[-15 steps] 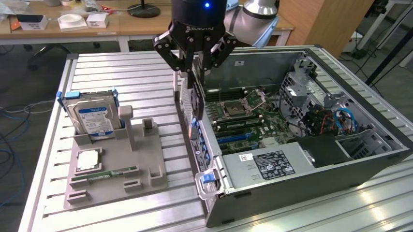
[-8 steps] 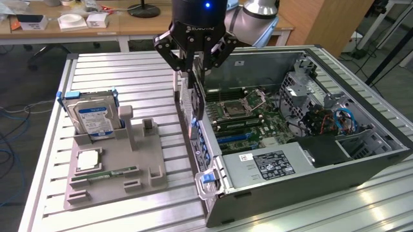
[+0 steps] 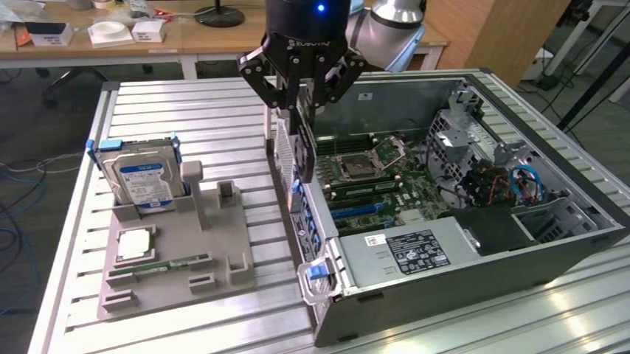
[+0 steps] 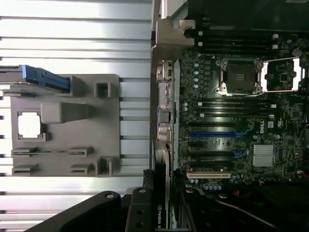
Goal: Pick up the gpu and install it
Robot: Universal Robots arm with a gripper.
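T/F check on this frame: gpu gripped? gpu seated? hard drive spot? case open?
1. The gripper is shut on the gpu. True.
2. The gpu sits in a motherboard slot. False: it hangs edge-down from the gripper, beside the computer case wall.
3. The hard drive stands upright in the grey holder. True.
4. The case is closed. False: its side is open, and the motherboard is exposed.

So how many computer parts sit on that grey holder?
3: a hard drive standing upright at the grey holder's far end, a processor chip lying flat in the middle, a RAM stick nearer the camera. Others may be hidden.
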